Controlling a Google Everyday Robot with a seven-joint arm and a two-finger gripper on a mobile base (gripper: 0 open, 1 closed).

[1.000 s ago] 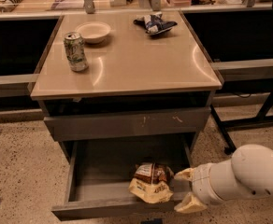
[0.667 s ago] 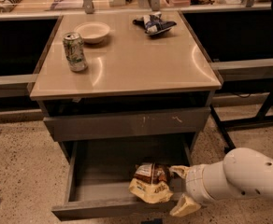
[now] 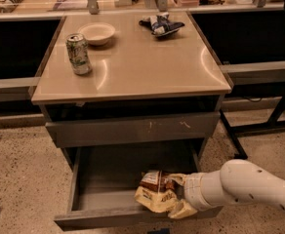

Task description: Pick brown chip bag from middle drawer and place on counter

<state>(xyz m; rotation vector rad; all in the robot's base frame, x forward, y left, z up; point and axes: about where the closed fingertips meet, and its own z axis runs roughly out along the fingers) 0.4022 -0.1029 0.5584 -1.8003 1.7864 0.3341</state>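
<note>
The brown chip bag (image 3: 155, 190) lies in the open middle drawer (image 3: 113, 216) near its front right. It is dark brown and tan-yellow and crumpled. My gripper (image 3: 180, 194) reaches in from the right on a white arm, and its tan fingers (image 3: 177, 180) sit against the bag's right edge, one above and one below. The beige counter (image 3: 137, 67) tops the cabinet above.
On the counter stand a green soda can (image 3: 78, 54), a beige bowl (image 3: 97, 33) and a blue-and-white snack bag (image 3: 160, 24). A shallower scratched drawer front (image 3: 132, 128) sits above the open drawer. Dark table legs (image 3: 279, 108) stand at the right on a speckled floor.
My arm has moved left, further into the drawer, and the fingers are now tighter against the bag's right edge. The bag has barely shifted.
</note>
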